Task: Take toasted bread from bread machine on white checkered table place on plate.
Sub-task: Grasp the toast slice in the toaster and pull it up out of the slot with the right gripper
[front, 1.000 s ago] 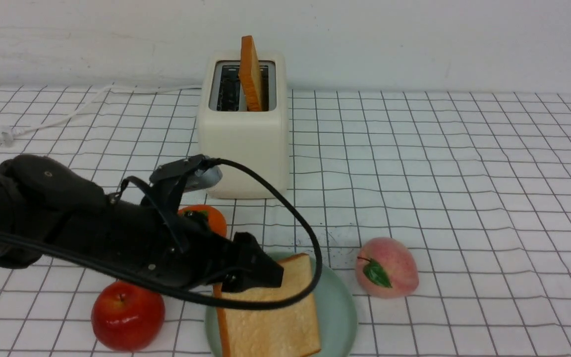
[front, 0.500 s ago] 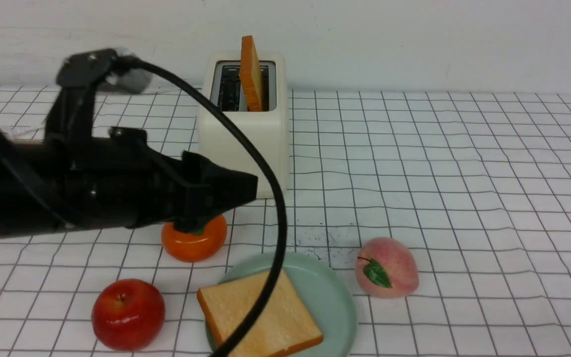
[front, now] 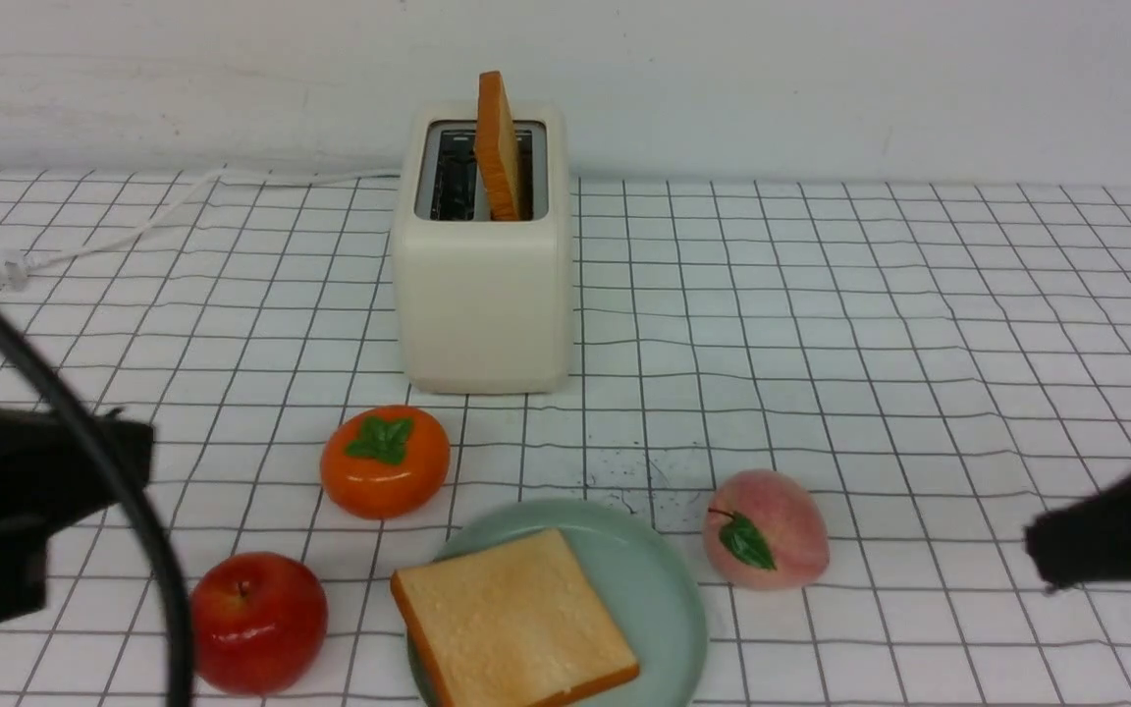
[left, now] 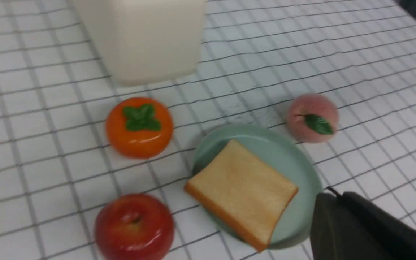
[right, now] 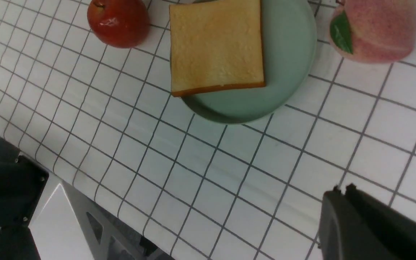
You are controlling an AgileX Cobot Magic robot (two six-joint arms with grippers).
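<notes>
A flat slice of toasted bread was seen lying face up on the mint-green plate, with its darker crust edge turned toward the robot and one corner carried slightly past the rim on the robot's left. An upright slice of toasted bread was found standing in the right-hand slot of the cream bread machine, its upper half raised above the top. The bread machine was set toward the back of the white checkered table, well apart from the plate, which was placed at the near edge. An orange persimmon with a green leafy cap was set between the bread machine and the plate, on the robot's left. A red apple was placed just beside the plate on that same side, and a pink peach with a green leaf just beside it on the right; neither was seen to touch the rim. A white power cord was laid across the far left of the table, below a plain white wall. The left gripper was held low at the left edge of the front view, crossed by a black cable, and the right gripper low at the right edge. Both were kept clear of every object, and nothing was held in either. From the dark parts shown, it could not be told whether the fingers of either were spread or closed.
</notes>
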